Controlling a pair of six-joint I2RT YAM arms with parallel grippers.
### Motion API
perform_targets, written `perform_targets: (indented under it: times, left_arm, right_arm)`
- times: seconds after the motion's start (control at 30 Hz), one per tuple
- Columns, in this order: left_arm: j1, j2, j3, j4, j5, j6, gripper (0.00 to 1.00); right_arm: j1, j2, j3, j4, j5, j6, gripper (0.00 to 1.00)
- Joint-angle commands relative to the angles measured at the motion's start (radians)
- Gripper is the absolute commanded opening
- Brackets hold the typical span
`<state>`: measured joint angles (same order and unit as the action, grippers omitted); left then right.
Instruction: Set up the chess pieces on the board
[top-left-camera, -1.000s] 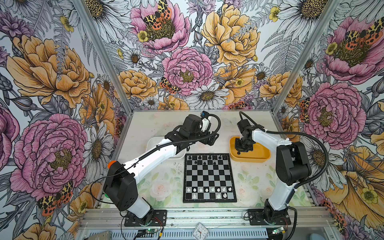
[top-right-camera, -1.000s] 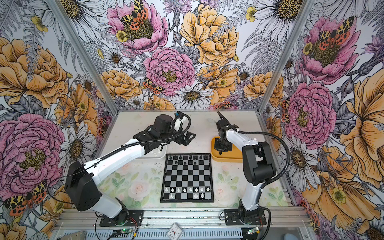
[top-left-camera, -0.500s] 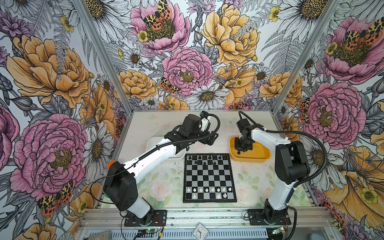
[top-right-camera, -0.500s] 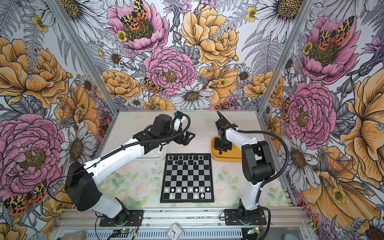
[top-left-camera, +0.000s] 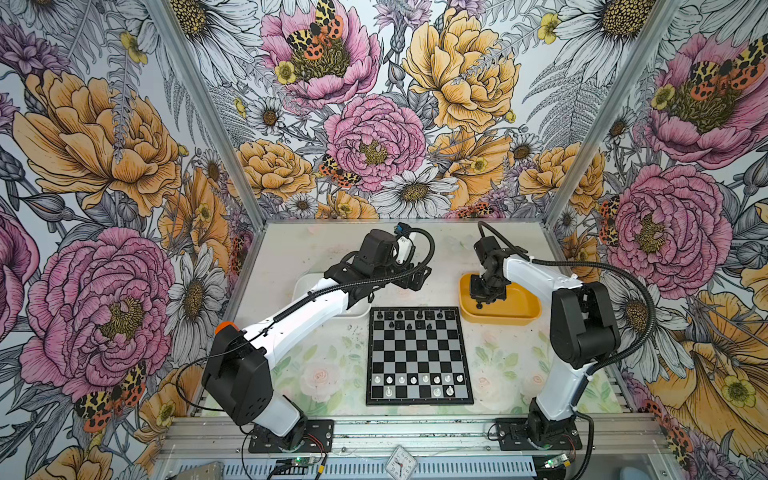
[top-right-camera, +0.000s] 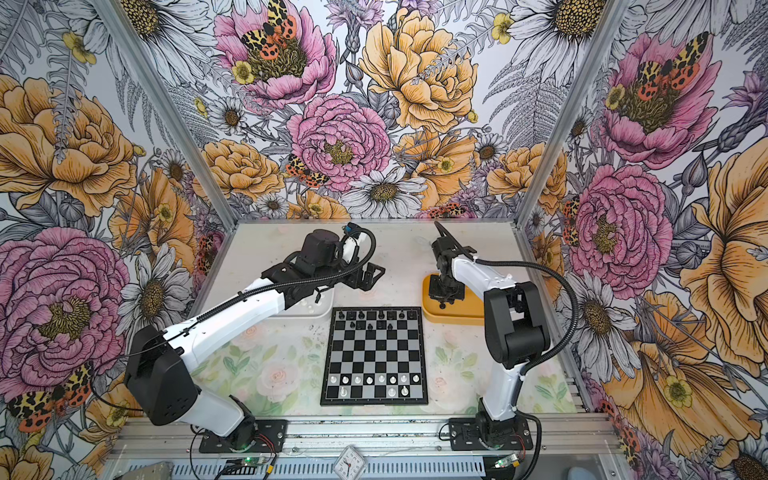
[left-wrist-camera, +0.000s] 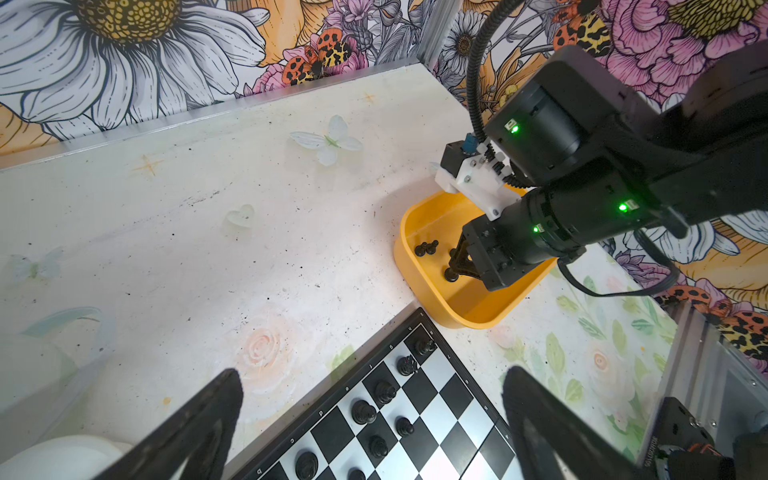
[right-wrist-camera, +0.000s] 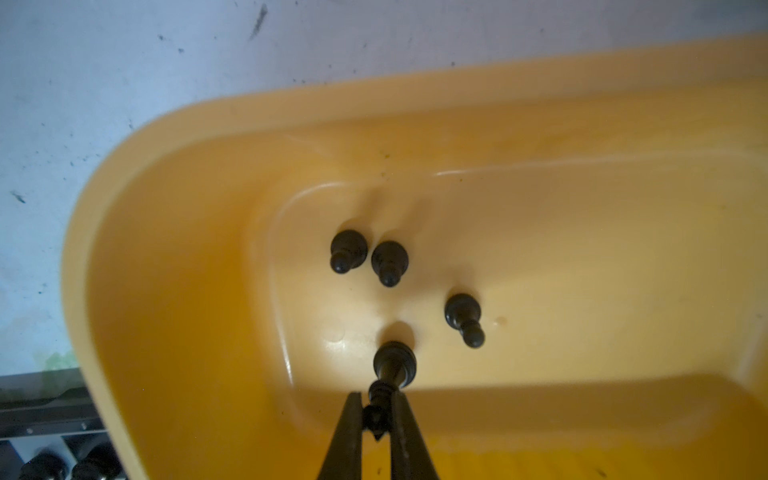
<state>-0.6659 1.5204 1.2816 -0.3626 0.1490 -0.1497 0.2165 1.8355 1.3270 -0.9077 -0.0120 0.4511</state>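
A chess set-up past its halfway mark, by the look of it. On the board (top-left-camera: 419, 353), which lies in the middle of the counter (top-left-camera: 324, 374), the white pieces (top-left-camera: 413, 379) fill what looks like a whole pawn row, but only three stand on the rank nearest the camera. The middle squares are bare. At the far edge the black pieces (top-left-camera: 419, 314) are patchy, with gaps in both of their ranks, so the back rows of both colours remain to be completed, and one black row besides. Just past the middle of the board's far edge the left fingers (left-wrist-camera: 208, 415) hover above the counter, spread as wide as they go and holding nothing. Behind that arm sits a white tray (top-left-camera: 305, 286); a few pale specks show in it, too faint to count. Off the board's far right corner, the right fingers (right-wrist-camera: 349, 436) reach down into a yellow tray (top-left-camera: 519, 309), pinched almost together on the upper part of a tall black piece (right-wrist-camera: 395, 365) whose base points at the tray floor. Whether that base touches the floor or has cleared it cannot be told. Three loose pawns (right-wrist-camera: 389, 259) lie in the tray just beyond it, two touching or nearly so and one apart. They, at the least, are left to place.
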Motion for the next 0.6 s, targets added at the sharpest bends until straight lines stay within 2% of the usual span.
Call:
perform_targets:
  times: [0.0,0.57]
  left_arm:
    - [0.01,-0.029,-0.016,0.013,0.028,0.002,0.99]
    - [0.029,-0.056,-0.038,0.015,0.004,-0.001,0.99]
  right_arm:
    - [-0.004,-0.01,0.03,-0.005,0.02,-0.002,0.11]
    - [-0.003,-0.05,0.092,-0.01,-0.025,-0.003,0.1]
